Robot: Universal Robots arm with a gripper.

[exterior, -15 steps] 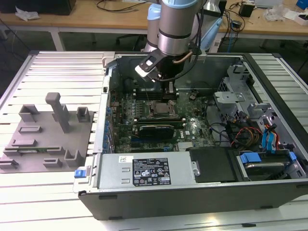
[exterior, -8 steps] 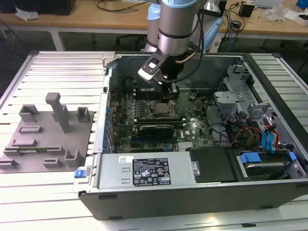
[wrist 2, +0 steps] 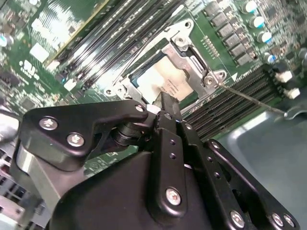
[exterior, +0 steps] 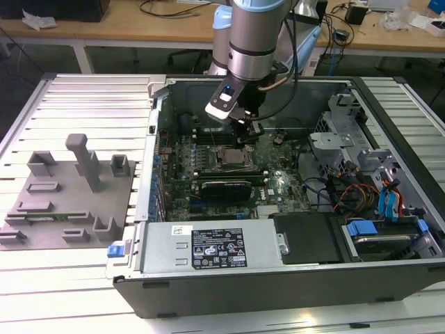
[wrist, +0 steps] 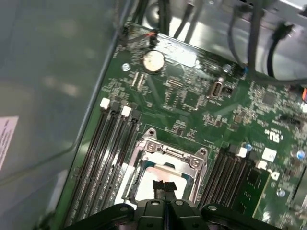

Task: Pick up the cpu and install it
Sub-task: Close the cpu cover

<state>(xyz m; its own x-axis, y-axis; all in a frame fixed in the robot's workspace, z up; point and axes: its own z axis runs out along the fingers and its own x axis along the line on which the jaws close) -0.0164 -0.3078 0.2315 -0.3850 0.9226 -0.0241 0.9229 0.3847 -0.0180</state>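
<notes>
Black gripper (wrist: 164,185): fingers together, empty, over shiny silver square cpu (wrist: 146,179) | cpu lying in metal-framed socket (wrist: 169,152), exterior-view centre | judged: keep cpu level, avoid side-load.

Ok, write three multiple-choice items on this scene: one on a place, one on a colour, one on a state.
1. Where does the cpu lie? A in the socket frame; B on the grey tray; C on the power supply.
2. The motherboard is: A blue; B green; C red.
3. The gripper is: A wide open; B shut; C clamped on a cable.
A: the chip sits inside the frame. B: the board looks green. B: its fingertips meet.
</notes>
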